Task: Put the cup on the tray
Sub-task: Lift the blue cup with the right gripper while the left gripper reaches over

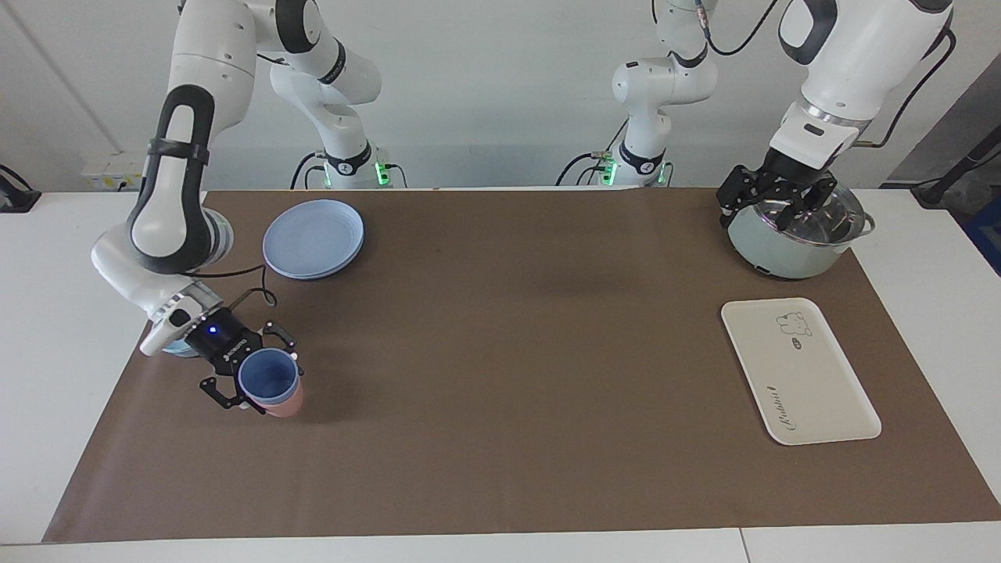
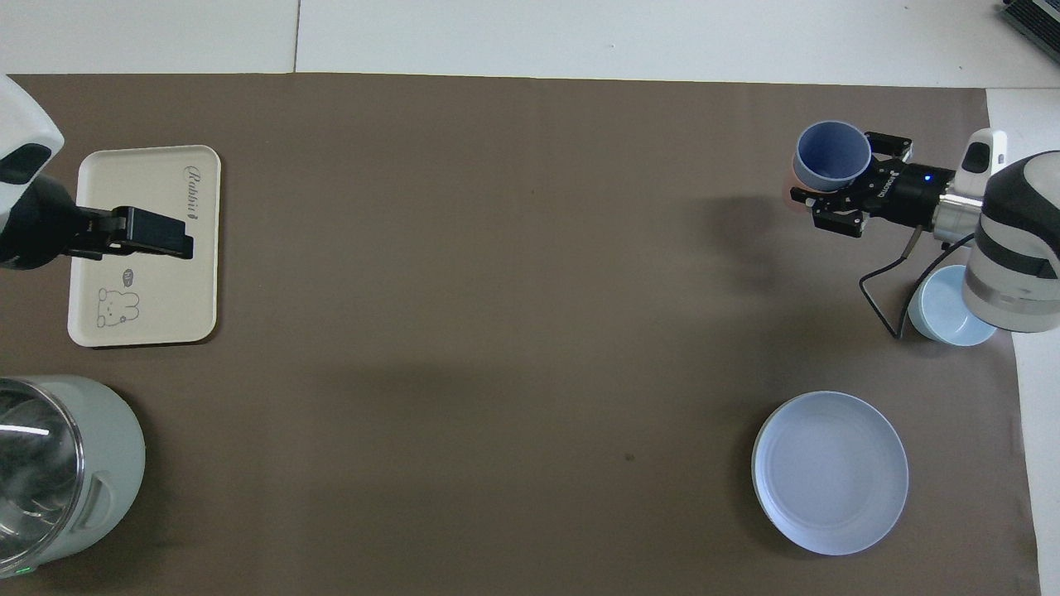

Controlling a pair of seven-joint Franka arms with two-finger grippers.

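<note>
My right gripper clamps the blue cup, lifting it together with the pink cup underneath (nested), for carrying to the tray.

My left gripper waits over the tray, jaws apart.

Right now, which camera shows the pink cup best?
The facing view: the pink cup shows as a band of its side under the blue cup, which the right claw grips. In the overhead view the blue cup covers nearly all of it; only a pink sliver shows.
</note>
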